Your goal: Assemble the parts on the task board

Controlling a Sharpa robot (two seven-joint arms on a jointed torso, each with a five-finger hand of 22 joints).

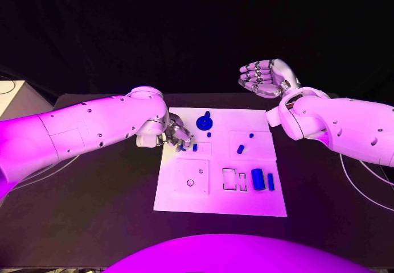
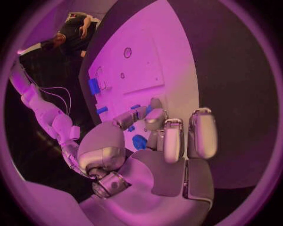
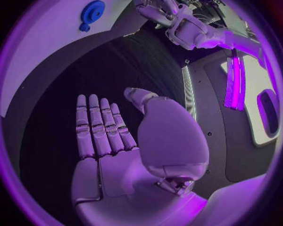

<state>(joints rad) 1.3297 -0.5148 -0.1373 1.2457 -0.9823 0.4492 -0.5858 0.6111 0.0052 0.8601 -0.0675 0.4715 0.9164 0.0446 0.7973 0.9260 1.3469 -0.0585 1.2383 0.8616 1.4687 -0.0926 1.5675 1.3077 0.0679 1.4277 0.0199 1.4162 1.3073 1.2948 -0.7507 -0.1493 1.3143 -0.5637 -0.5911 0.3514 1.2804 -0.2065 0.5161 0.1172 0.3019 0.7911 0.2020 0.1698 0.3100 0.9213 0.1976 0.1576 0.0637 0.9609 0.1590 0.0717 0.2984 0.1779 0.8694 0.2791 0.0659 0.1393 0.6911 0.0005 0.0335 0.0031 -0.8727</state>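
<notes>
The white task board (image 1: 221, 196) (image 2: 144, 61) lies in the middle of the table. My left hand (image 1: 174, 135) (image 2: 168, 136) hangs over its left edge with fingers curled down. A small blue peg (image 1: 195, 147) (image 2: 131, 128) sits right at the fingertips; whether it is pinched I cannot tell. A round blue knob piece (image 1: 204, 121) (image 2: 139, 141) (image 3: 92, 12) lies near the far edge. A blue pin (image 1: 241, 149), a thick blue cylinder (image 1: 258, 179) (image 2: 94, 86) and a thin blue bar (image 1: 270, 181) lie on the right half. My right hand (image 1: 264, 77) (image 3: 109, 141) is raised beyond the far right corner, fingers straight, holding nothing.
Empty rectangular slots (image 1: 230, 178) and a small round hole (image 1: 191, 183) mark the near part of the board. Bare black table (image 1: 98, 193) surrounds it. A pale box (image 1: 12, 94) stands at the far left. My right forearm (image 1: 345, 128) hangs beside the board's right edge.
</notes>
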